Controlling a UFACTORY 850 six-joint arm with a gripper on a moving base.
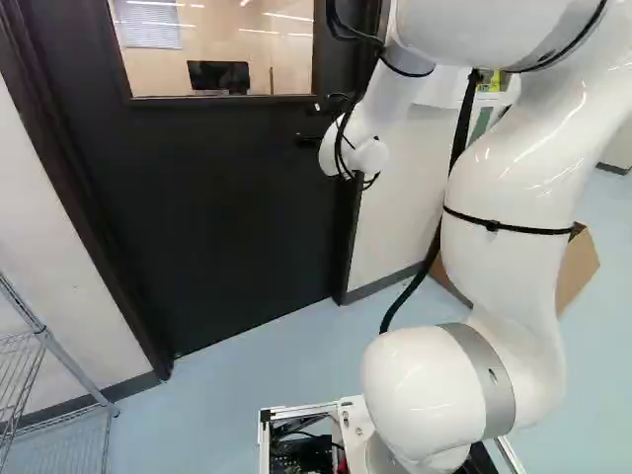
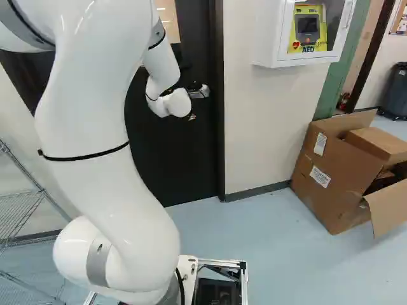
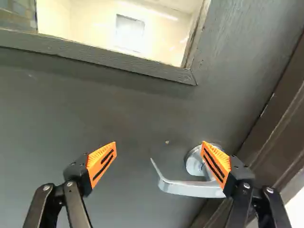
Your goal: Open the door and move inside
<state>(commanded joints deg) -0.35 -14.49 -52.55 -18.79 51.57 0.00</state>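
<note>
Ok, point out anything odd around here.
In the right base view, the cardboard box by the wall right of the closed door looks untidy: its flaps are splayed open. Nothing else stands out.

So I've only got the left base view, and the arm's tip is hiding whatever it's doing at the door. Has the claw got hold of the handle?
Observer: No. The wrist view shows the gripper open, its fingers wide apart rather than closed on the lever handle.
Operator: Oh! And what's that brown thing half hidden behind the big white arm?
Observer: The right base view shows a cardboard box on the floor, with a flap hanging open.
</note>
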